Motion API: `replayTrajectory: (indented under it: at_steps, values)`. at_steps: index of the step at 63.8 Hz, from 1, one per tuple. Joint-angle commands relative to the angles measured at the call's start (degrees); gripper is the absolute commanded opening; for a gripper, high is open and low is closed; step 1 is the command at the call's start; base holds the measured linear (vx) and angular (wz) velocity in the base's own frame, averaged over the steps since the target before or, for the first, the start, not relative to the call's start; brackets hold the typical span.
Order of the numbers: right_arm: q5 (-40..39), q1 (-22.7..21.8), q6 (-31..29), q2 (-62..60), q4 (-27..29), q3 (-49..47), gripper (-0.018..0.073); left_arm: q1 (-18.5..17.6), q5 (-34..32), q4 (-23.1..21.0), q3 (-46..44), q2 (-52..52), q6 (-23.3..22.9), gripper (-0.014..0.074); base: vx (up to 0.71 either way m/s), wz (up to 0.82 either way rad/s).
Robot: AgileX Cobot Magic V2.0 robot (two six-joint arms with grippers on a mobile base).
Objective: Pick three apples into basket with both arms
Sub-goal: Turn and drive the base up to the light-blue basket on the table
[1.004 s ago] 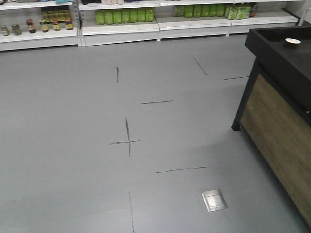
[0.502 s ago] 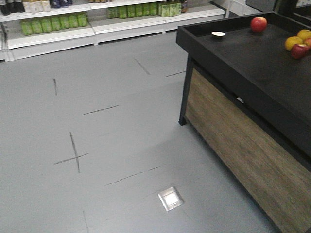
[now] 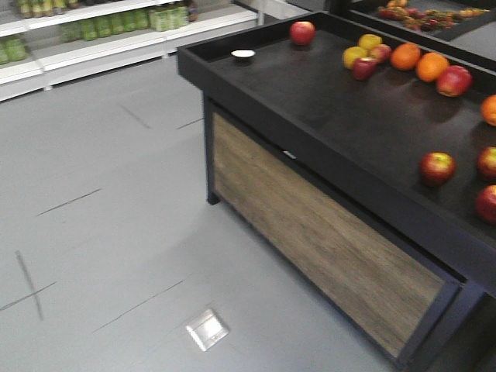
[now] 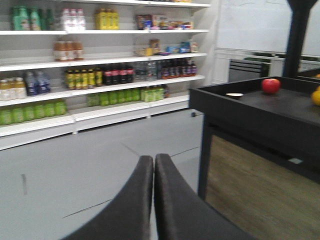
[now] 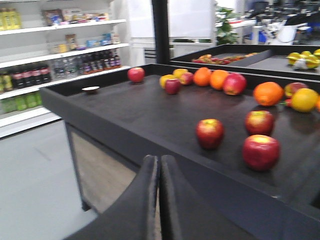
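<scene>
Black table [image 3: 310,101] has our three apples [image 5: 210,133] loose near its front edge, handy for picking; left gripper [image 4: 154,157] and right gripper [image 5: 159,157] pinched together, empty, short of table, likely stowed for approach; we see no basket.

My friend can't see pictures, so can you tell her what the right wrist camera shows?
The robot's shut right hand points at a black fruit table, where three red apples sit nearest. More apples and oranges lie farther back, and shop shelves with bottles stand to the left.
</scene>
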Motion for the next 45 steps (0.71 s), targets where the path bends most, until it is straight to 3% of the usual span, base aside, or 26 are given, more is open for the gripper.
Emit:
replayTrajectory:
  at_steps: [1, 45]
  values:
    - [-4.23, -0.32, -0.39, -0.61, -0.25, 0.78, -0.0004, -0.35, -3.96, -0.09, 1.35, -0.85, -0.3, -0.0006, 0.08, -0.46]
    - [-4.23, -0.32, -0.39, -0.61, -0.25, 0.78, -0.0004, -0.35, -3.96, -0.09, 1.35, -0.85, -0.3, -0.0006, 0.05, -0.52]
